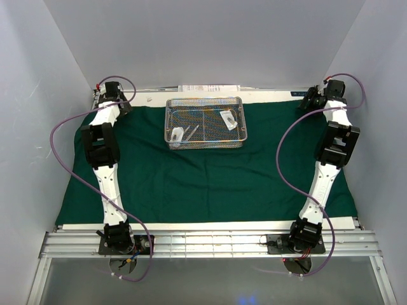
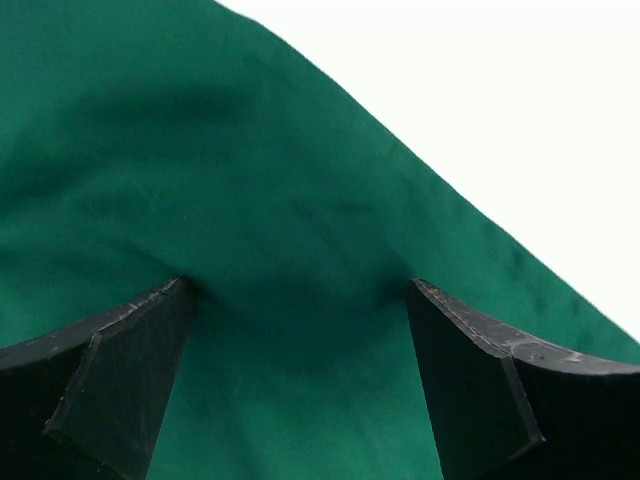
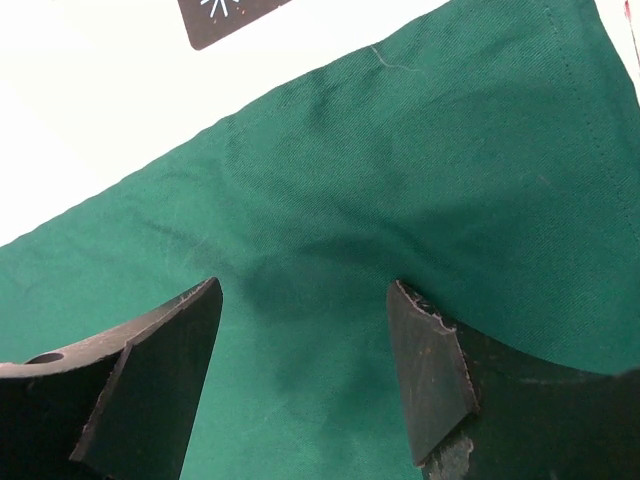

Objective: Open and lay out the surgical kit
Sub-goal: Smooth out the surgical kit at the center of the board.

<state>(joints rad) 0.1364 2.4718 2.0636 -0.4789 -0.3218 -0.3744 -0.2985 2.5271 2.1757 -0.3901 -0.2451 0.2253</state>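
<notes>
On the white counter point(image 1: 222, 225), the dark green cloth wrap point(image 1: 203, 184) is lying spread flat, the rectangular silver wire-mesh tray point(image 1: 169, 121) sitting near its far edge and holding small white packets point(image 1: 227, 119) and thin tweezers point(image 1: 191, 133); the left hand point(image 1: 114, 93) and right hand point(image 1: 318, 96) are touching its far corners, jaws standing apart

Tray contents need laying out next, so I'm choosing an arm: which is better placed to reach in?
Probably left. The left fingers sit open on the cloth nearer the tweezers; the right fingers are farther off.
</notes>
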